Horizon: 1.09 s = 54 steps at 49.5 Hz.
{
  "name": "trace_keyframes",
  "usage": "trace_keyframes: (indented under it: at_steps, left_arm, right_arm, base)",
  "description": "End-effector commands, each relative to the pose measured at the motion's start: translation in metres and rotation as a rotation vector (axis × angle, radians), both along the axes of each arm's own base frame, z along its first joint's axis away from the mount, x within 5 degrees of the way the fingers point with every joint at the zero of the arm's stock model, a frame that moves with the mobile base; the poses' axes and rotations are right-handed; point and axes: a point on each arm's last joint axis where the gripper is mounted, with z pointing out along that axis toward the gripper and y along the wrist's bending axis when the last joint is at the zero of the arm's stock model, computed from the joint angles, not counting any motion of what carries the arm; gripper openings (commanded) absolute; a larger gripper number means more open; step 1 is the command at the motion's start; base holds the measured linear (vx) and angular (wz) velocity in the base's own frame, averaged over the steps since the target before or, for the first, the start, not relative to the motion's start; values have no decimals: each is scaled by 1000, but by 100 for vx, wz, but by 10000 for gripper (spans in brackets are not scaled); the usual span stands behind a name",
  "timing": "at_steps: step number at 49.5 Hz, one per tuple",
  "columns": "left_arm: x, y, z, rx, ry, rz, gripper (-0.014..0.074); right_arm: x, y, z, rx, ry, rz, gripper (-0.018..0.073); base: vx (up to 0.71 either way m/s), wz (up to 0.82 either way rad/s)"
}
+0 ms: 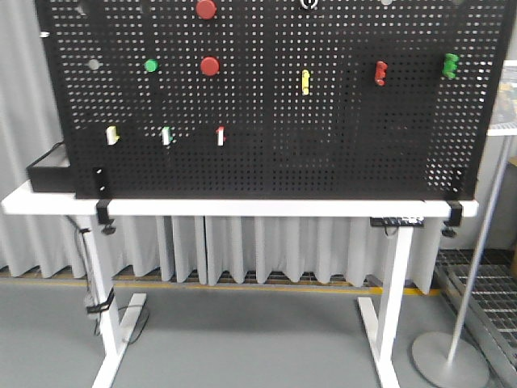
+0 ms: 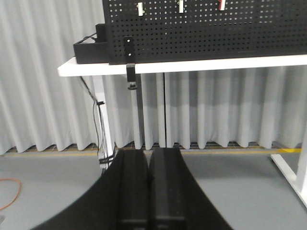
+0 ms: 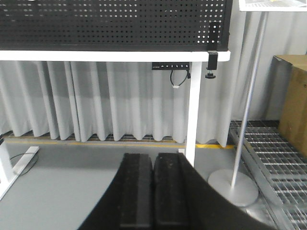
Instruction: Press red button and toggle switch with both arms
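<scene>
- Our left gripper (image 2: 149,191) fills the bottom of the left wrist view, its two black fingers (image 2: 134,191) pressed flat together with nothing between them.
- Well ahead of it we see the white table (image 2: 201,63) carrying the black pegboard (image 2: 206,33). The yellow switch (image 2: 140,7), green switch (image 2: 181,6) and red switch (image 2: 221,5) show along the picture's top edge. A clamp (image 2: 129,62) holds the board's corner to the table edge, and a black box (image 2: 88,48) sits just beside the board at the table's end.
- Our right gripper (image 3: 153,191), in the right wrist view, is likewise closed, finger against finger, holding nothing. Beyond it we see the table's other end, a white leg (image 3: 193,110) and a grey stand (image 3: 235,187) on the floor.
- From the front we see the whole pegboard upright on the table. The lower red button (image 1: 210,65) sits in its upper left part, with a green button (image 1: 151,65) to its left and the upper red button (image 1: 206,8) at the top edge above it.
- The three switches stand in a row below the buttons, yellow, green, red from left to right.
- On the board's right half we see a yellow handle (image 1: 305,82), a red handle (image 1: 380,73) and a green handle (image 1: 450,65).
</scene>
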Motion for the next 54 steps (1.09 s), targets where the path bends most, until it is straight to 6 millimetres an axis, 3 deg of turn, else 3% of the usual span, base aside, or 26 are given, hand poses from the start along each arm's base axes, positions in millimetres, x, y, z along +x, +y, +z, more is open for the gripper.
trace_keyframes:
  at_steps: [1, 31, 54]
  left_arm:
    - [1, 0, -4, -17, -53, 4, 2]
    - [1, 0, -4, -17, -53, 4, 2]
    - [1, 0, -4, -17, -53, 4, 2]
  right_arm:
    - [0, -1, 4, -2, -81, -8, 0]
    - [0, -1, 4, -2, -77, -8, 0]
    - [0, -1, 4, -2, -77, -8, 0]
  base:
    - [53, -3]
    - [47, -5]
    - [28, -1]
